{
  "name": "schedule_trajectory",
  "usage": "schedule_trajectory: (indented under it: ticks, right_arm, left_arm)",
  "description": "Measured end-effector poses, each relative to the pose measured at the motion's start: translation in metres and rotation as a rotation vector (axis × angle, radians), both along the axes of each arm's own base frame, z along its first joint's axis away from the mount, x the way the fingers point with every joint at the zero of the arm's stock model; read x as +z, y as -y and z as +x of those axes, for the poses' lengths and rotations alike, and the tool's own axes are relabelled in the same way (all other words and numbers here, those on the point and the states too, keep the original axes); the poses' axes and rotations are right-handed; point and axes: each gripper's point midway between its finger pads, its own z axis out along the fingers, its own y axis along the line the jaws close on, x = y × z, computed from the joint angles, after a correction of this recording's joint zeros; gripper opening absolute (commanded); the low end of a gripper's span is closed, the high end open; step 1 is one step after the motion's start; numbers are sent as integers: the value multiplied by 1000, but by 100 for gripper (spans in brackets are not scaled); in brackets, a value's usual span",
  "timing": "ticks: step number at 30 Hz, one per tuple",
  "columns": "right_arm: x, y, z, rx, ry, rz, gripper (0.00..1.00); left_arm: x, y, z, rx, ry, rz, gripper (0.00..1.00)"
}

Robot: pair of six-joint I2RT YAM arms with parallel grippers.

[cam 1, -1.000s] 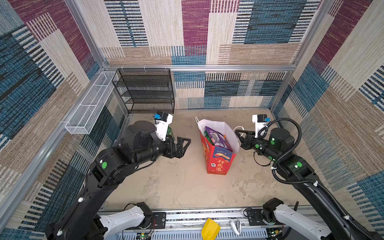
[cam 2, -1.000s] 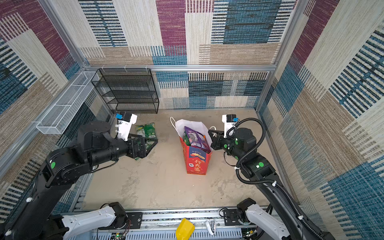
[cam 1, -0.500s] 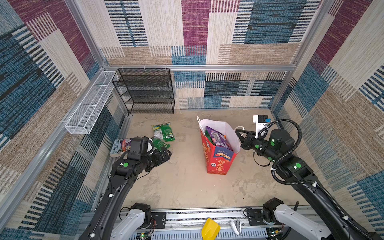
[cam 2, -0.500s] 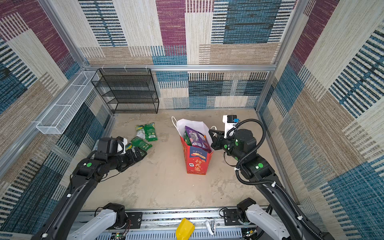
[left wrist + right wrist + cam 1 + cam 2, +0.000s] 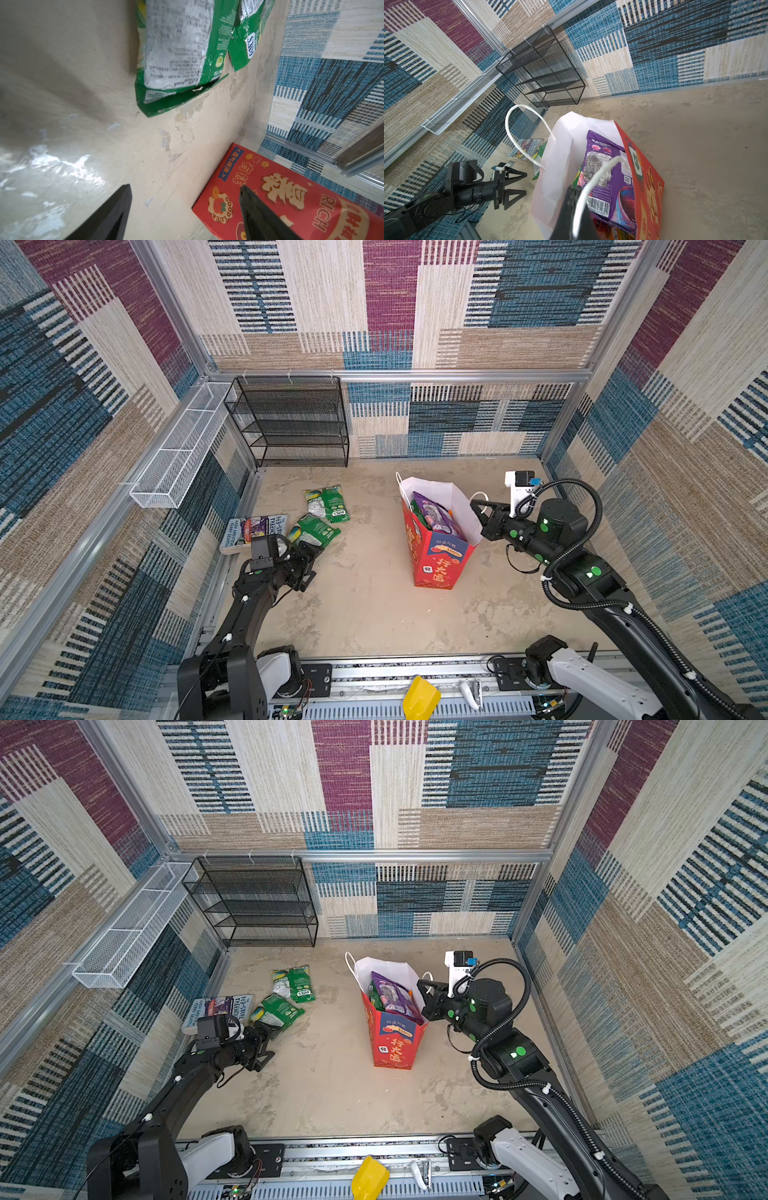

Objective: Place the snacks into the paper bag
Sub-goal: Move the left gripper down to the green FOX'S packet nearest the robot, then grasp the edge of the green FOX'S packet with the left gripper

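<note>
Left gripper gaped empty, needing to straddle the glossy green plastic pouch at twelve o'clock; right gripper clenched the red paper bag by its white cord handle.

snacks: glossy plastic | paper bag: smooth paper | tabletop: rough, matt

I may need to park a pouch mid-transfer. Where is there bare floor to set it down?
Bare floor lies between the paper bag and the front rail, and between the bag and the black rack. It is crowded on the left: green pouches, book, left gripper.
</note>
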Motion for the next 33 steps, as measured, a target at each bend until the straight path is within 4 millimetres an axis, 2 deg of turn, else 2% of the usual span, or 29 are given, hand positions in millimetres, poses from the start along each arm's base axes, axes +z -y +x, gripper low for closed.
schedule_trajectory:
  ticks: [7, 10, 12, 18, 25, 28, 31, 33]
  right_arm:
    - [-3, -1, 2, 2, -1, -8, 2]
    - [-6, -1, 3, 1, -9, -12, 2]
    - [-7, -2, 4, 1, -11, -13, 2]
    - [-8, -2, 4, 1, -13, -14, 2]
    - [-9, -2, 5, -1, -17, -16, 1]
    - [-9, -2, 5, -1, -16, -16, 2]
    - [-8, -2, 4, -1, -13, -14, 1]
    - [-8, -1, 4, -1, -12, -14, 1]
  left_arm:
    - [-21, -11, 18, 69, -8, -48, 72]
    - [-31, -14, 26, 96, -16, -71, 63]
    - [-39, -15, 30, 111, -28, -91, 58]
    - [-51, -15, 41, 126, -16, -139, 50]
    - [-58, -17, 50, 139, 16, -191, 28]
    - [-61, -19, 50, 147, 13, -192, 20]
    - [-61, -22, 49, 157, 15, -190, 6]
    - [-60, -23, 49, 157, 19, -193, 3]
